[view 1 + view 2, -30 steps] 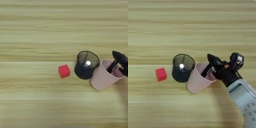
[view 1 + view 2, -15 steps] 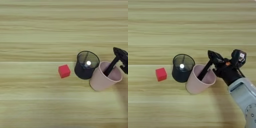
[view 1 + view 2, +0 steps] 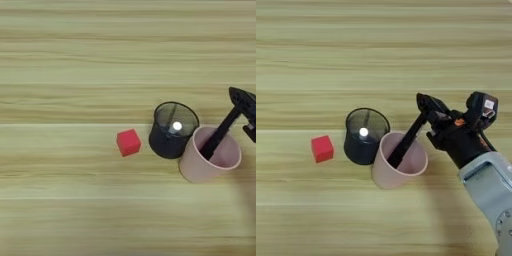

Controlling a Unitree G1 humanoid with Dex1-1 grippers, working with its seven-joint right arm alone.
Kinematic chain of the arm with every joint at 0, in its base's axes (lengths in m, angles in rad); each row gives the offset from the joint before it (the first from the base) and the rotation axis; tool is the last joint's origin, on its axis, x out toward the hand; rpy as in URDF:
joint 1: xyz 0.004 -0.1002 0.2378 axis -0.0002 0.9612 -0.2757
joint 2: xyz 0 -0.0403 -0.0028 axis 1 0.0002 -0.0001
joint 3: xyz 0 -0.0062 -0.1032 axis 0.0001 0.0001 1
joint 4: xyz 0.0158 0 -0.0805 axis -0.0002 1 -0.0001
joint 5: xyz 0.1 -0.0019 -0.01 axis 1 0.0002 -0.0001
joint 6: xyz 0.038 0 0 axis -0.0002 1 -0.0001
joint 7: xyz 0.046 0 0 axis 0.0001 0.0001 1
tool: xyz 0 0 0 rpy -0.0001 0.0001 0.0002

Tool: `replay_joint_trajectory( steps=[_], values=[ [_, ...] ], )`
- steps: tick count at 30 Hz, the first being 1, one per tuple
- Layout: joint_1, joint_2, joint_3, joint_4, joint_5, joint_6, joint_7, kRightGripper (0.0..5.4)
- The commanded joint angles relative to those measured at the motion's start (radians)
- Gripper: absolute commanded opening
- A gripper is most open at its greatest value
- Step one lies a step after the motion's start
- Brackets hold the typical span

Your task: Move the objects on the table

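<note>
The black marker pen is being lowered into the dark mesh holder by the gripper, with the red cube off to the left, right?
Not quite. The black marker pen slants into the pink cup, not the mesh holder beside it, as the right eye view shows. The gripper is at its upper end, and the red cube lies left.

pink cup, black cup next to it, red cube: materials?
Pink cup: looks like matte plastic, with smooth opaque walls and no glare. Black cup: probably wire mesh, likely metal; its wall looks finely gridded and see-through. Red cube: flat even colour, matte faces; foam, wood or plastic, can't tell.

Marker point(image 3: 406, 140) (slanted) in pink cup point(image 3: 399, 161)
</note>
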State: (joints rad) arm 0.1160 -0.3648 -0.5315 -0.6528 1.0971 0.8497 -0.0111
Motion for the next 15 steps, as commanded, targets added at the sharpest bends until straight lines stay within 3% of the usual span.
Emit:
replay_joint_trajectory(
  steps=[1, 15],
  values=[
    [-0.047, -0.050, -0.017, -0.033, 0.001, -0.056, 0.000, 0.70],
    [-0.065, -0.089, -0.036, -0.048, 0.036, -0.068, -0.020, 0.70]
  ],
)
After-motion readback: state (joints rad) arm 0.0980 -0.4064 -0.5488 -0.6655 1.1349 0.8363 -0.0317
